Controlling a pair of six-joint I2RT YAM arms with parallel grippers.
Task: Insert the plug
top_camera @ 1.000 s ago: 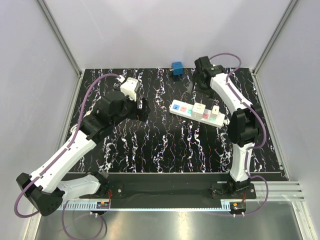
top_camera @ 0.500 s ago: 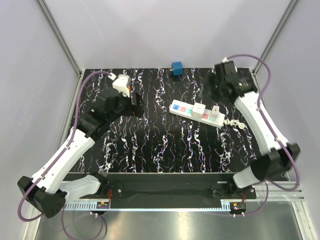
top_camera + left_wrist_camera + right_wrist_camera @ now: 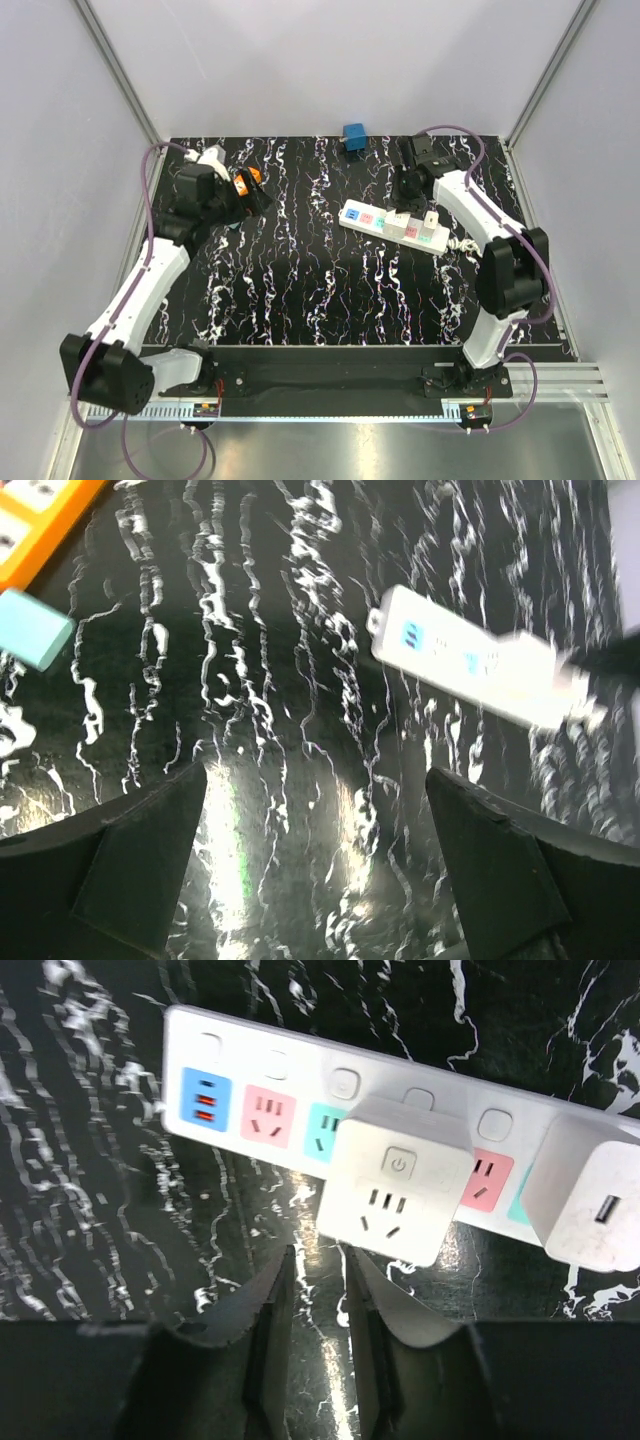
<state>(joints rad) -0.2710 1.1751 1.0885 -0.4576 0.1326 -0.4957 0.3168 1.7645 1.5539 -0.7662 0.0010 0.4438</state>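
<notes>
A white power strip (image 3: 372, 216) with blue, pink and teal sockets lies right of the table's centre (image 3: 262, 1070). A square white plug (image 3: 395, 1185) with a socket face sits in its middle, and a white USB plug (image 3: 588, 1200) sits beside it. My right gripper (image 3: 318, 1250) hovers just behind the strip (image 3: 405, 186), by the square plug. Its jaws are down to a narrow gap with nothing between them. My left gripper (image 3: 315, 772) stands wide open and empty at the back left (image 3: 258, 195), facing the blurred strip (image 3: 470, 665).
A blue block (image 3: 354, 137) rests at the table's back edge. In the left wrist view, an orange socket strip (image 3: 40, 510) and a pale blue block (image 3: 30, 630) lie at the far left. Grey walls enclose the black marbled table (image 3: 320, 290).
The right jaws have narrowed from wide open, and that arm swung out right, then back to the strip. The left arm has drawn back to the left.
</notes>
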